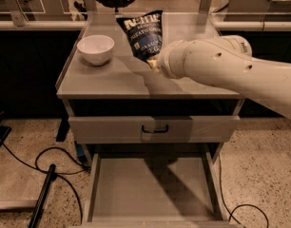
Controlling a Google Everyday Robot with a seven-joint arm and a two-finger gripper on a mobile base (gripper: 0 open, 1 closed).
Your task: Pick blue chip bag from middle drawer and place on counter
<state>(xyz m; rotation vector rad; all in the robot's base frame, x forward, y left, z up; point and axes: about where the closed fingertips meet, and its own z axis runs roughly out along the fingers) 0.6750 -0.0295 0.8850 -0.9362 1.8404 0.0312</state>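
The gripper (154, 63) holds the blue chip bag (144, 34) upright over the counter (107, 80), near the white bowl (95, 49).

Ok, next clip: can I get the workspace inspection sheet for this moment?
Surface: counter, grey and smooth.
Job's things: chip bag upright over the counter, lower end at the gripper, contact with the counter cannot be told; drawer pulled open, nothing seen in it.
Clutter: white bowl on the counter's left, apart from the bag.
Grippers: gripper at the bag's lower end, mostly hidden by the arm.
Cables: black cables on the floor left of the drawer, one more at lower right.
Surroundings: closed drawer front above the open drawer.
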